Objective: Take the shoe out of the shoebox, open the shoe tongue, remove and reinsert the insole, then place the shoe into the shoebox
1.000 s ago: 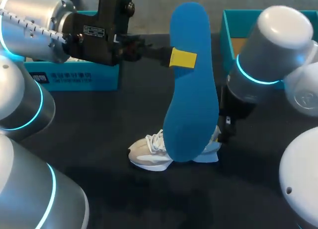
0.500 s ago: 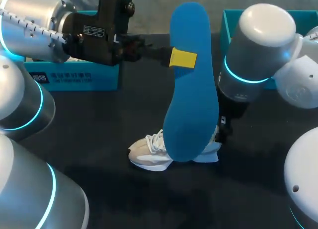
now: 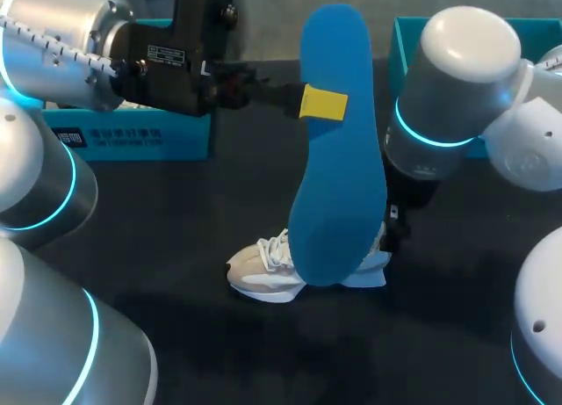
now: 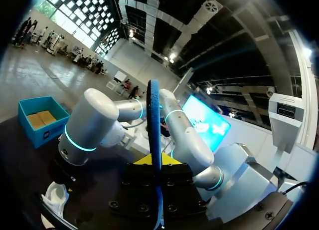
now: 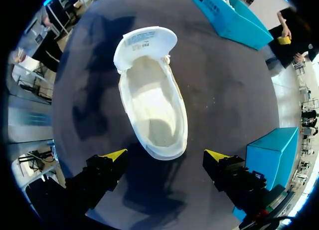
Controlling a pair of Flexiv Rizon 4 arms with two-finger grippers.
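My left gripper (image 3: pixel 321 103) is shut on a blue insole (image 3: pixel 338 168) and holds it upright, high above the table. In the left wrist view the insole (image 4: pixel 154 115) stands edge-on between the yellow tips of this gripper (image 4: pixel 156 160). The white shoe (image 3: pixel 262 275) lies on the dark table, half hidden behind the insole. My right gripper (image 5: pixel 165 156) hangs open just above the heel of the shoe (image 5: pixel 152 108), one finger on each side and neither touching it. The tongue (image 5: pixel 145 41) is folded forward and the inside shows no insole.
A teal box (image 3: pixel 132 141) stands at the back left of the table, another teal box (image 3: pixel 409 58) at the back right behind my right arm. In the right wrist view both boxes (image 5: pixel 227 15) (image 5: pixel 271 155) lie well away from the shoe.
My right arm's upper joints have swung a little to the left. The left arm and the insole have not moved.
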